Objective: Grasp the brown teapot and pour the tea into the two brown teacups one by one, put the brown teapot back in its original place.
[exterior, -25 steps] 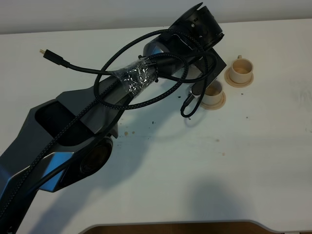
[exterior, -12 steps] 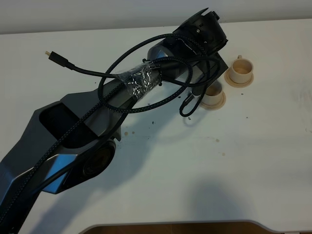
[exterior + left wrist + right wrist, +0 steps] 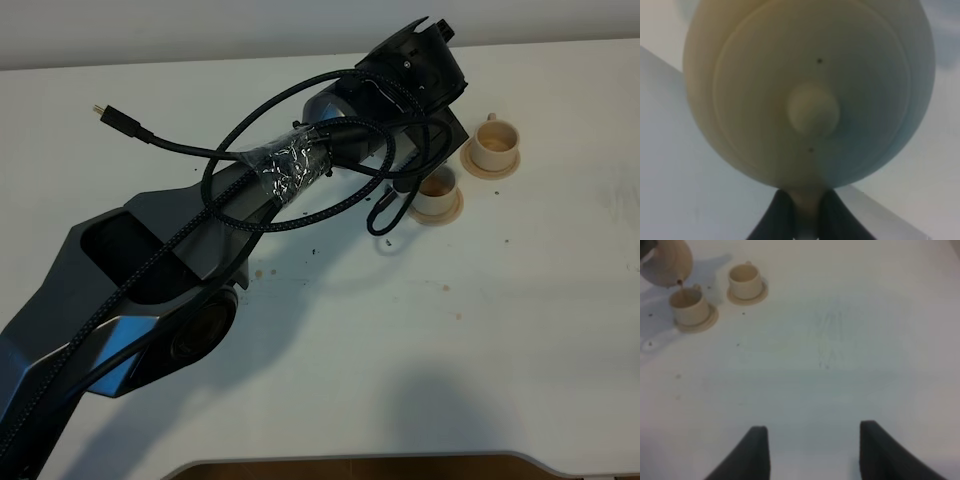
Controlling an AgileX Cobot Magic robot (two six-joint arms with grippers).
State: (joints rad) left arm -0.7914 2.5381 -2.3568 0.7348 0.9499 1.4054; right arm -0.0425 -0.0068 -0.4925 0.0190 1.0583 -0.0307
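Note:
The brown teapot (image 3: 810, 90) fills the left wrist view, lid knob toward the camera. My left gripper (image 3: 807, 217) is shut on its loop handle. In the right wrist view the teapot (image 3: 667, 262) hangs tilted, spout down, over the nearer teacup (image 3: 687, 305), with a brown drop at the spout tip. The other teacup (image 3: 745, 280) stands beside it on its own saucer. From above, my left arm (image 3: 410, 70) hides the teapot; the nearer teacup (image 3: 437, 188) shows brown liquid, the farther one (image 3: 495, 145) looks pale inside. My right gripper (image 3: 812, 455) hovers open over bare table. The original place is hidden.
A loose black cable (image 3: 125, 122) loops off the left arm over the table's left half. Small dark specks and a brown spot (image 3: 258, 271) mark the white table (image 3: 520, 320). The table's front edge (image 3: 350, 462) runs along the bottom.
The left wrist has turned slightly and shifted a little to the right over the nearer teacup in the first half second. Since then brown liquid has appeared in the nearer teacup.

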